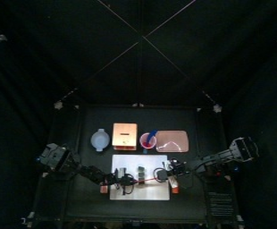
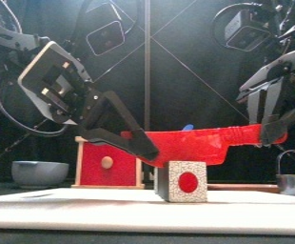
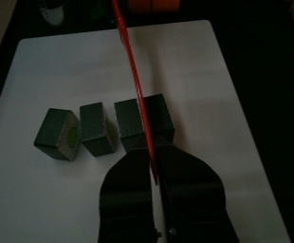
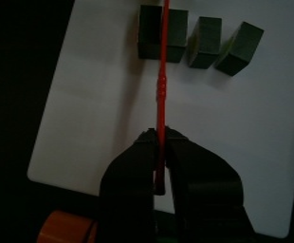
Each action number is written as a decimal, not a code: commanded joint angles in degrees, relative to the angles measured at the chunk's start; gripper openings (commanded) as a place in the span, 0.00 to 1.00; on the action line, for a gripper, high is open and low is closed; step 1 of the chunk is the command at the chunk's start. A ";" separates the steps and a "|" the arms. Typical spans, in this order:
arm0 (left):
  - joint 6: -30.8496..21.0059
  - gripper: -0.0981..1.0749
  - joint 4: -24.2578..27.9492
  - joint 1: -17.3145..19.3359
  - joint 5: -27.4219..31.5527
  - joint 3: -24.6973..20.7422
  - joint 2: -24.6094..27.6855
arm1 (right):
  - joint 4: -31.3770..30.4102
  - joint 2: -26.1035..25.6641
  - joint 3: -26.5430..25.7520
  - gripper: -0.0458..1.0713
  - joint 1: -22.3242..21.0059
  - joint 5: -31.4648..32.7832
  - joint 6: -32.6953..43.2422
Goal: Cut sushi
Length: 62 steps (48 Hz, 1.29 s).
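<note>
1. Holding a thin red blade [image 3: 128,85] from both ends: left tool [image 3: 154,169] nearly shut, jaws pinched on one end; right tool [image 4: 164,157] nearly shut too, jaws clamped on the other end.
2. Seen edge-on in both wrist views as a slim red line; in front view a broad red sheet [image 2: 201,143] spanning between the two tools, above the board.
3. Sushi [image 3: 144,123] on the white board [image 3: 226,104], in four dark green-black pcs: two adjacent pcs right under the blade, two more pcs [image 3: 80,131] just beside them, close together, slightly apart from each other.
4. Same in right wrist view: blade line running between two adjacent pcs, other two pcs [image 4: 226,46] next to them, off the blade.
5. Front view: one pc [image 2: 181,180] near and large, cut face toward camera, pale speckled filling w/ red centre, dark wrap around; blade's lower edge at or just above its top, can't tell if touching.
6. Top view: board [image 1: 141,192] at the worktop's front, both arms over it, left arm from pic's left, right arm from pic's right; tools near each other over the board's middle.
7. Behind the board on the worktop [image 1: 93,179]: a grey bowl [image 1: 100,139], an orange box [image 1: 127,136], a wooden tray [image 1: 174,141] w/ a small round dish [image 1: 149,139] at its edge.
8. Front view: orange box [image 2: 108,164] w/ round spot on its face behind the sushi, grey bowl [image 2: 40,172] beside it, a metal cup [image 2: 294,181] at far right.
</note>
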 commanded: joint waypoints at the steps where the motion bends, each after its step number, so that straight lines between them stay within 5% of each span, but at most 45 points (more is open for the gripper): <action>1: 0.18 0.29 -0.18 -1.93 0.79 0.09 0.35 | 0.79 0.70 -0.35 0.13 0.26 0.18 -0.18; 21: 0.26 0.29 -0.88 -2.02 2.37 0.09 1.23 | 2.81 5.19 -1.49 0.13 1.49 0.70 -0.18; 45: 6.94 0.29 0.79 1.14 0.44 2.37 -12.04 | -2.29 -7.82 -2.20 0.13 0.79 5.45 -0.26; 62: 12.04 0.30 0.79 2.46 -5.36 4.57 -14.85 | -3.43 -10.81 -1.05 0.13 -0.79 3.43 -0.26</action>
